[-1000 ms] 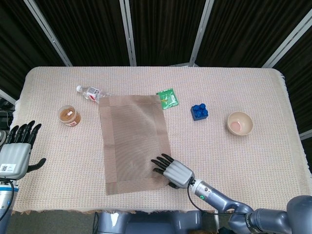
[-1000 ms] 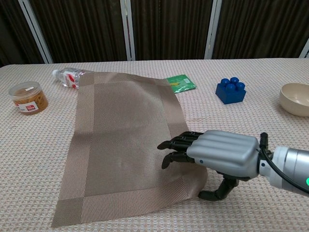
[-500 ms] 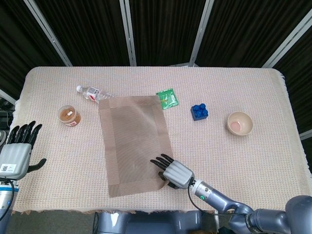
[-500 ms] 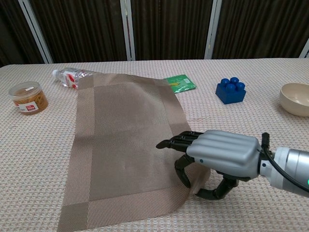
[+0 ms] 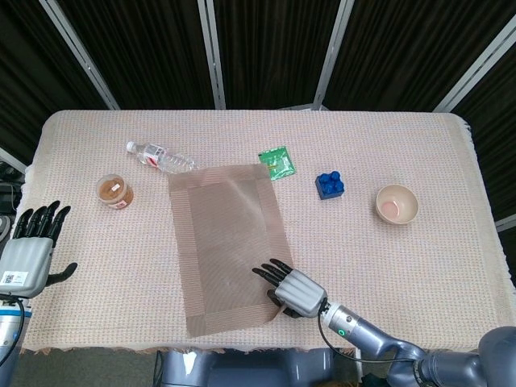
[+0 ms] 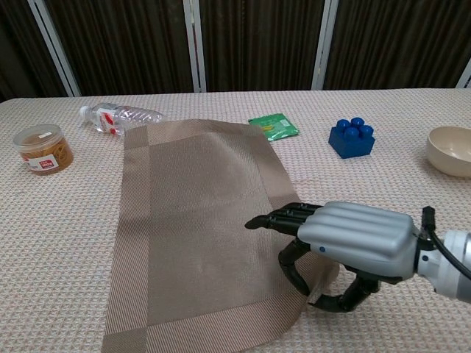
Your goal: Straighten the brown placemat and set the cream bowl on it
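Brown placemat [image 6: 199,235] corner pinched by right robot hand [image 6: 346,243]; labels unreadable.

1. My right hand [image 6: 346,246] sits low at the near edge, palm down, fingers [image 6: 283,218] stretched forward, thumb curled beneath, pinching the placemat [image 5: 230,242] corner.
2. My left hand [image 5: 31,250] hangs at far left, fingers spread, holding nothing.
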`<action>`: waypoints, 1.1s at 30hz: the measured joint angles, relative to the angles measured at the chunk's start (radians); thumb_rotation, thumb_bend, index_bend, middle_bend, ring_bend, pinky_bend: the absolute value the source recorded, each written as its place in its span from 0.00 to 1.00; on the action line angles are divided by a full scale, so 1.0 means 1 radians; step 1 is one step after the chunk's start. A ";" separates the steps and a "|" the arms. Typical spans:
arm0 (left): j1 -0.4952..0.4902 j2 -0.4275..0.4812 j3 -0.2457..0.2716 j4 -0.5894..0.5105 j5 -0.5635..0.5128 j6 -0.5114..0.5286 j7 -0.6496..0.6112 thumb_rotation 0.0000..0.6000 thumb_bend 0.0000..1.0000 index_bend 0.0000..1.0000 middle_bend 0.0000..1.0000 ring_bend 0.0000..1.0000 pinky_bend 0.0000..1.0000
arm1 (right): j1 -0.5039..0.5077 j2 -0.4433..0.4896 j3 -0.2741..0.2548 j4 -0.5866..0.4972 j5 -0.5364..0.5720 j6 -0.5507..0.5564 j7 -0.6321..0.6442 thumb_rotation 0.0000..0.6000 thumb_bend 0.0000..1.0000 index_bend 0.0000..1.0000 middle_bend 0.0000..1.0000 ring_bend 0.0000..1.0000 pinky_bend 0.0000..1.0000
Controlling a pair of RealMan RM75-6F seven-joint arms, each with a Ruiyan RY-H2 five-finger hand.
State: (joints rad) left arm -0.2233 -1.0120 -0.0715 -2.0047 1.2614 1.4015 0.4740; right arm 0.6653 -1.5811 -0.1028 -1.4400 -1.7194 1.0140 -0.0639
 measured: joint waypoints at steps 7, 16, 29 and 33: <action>0.003 0.003 0.005 -0.004 0.008 0.001 -0.005 1.00 0.23 0.00 0.00 0.00 0.00 | -0.037 0.112 -0.071 -0.045 -0.074 0.085 -0.006 1.00 0.37 0.67 0.00 0.00 0.00; 0.008 0.001 0.015 -0.020 0.033 0.009 0.003 1.00 0.23 0.00 0.00 0.00 0.00 | -0.092 0.358 -0.163 -0.033 -0.209 0.230 -0.157 1.00 0.37 0.68 0.01 0.00 0.00; 0.009 -0.012 0.019 -0.020 0.034 0.012 0.026 1.00 0.23 0.00 0.00 0.00 0.00 | -0.064 0.477 -0.102 0.187 -0.255 0.252 -0.371 1.00 0.37 0.68 0.04 0.00 0.00; 0.008 -0.012 0.015 -0.012 0.022 0.010 0.023 1.00 0.23 0.00 0.00 0.00 0.00 | -0.023 0.448 -0.085 0.274 -0.302 0.239 -0.409 1.00 0.37 0.68 0.04 0.00 0.00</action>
State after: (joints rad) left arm -0.2150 -1.0243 -0.0568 -2.0170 1.2829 1.4115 0.4973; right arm 0.6419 -1.1333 -0.1877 -1.1655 -2.0219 1.2533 -0.4732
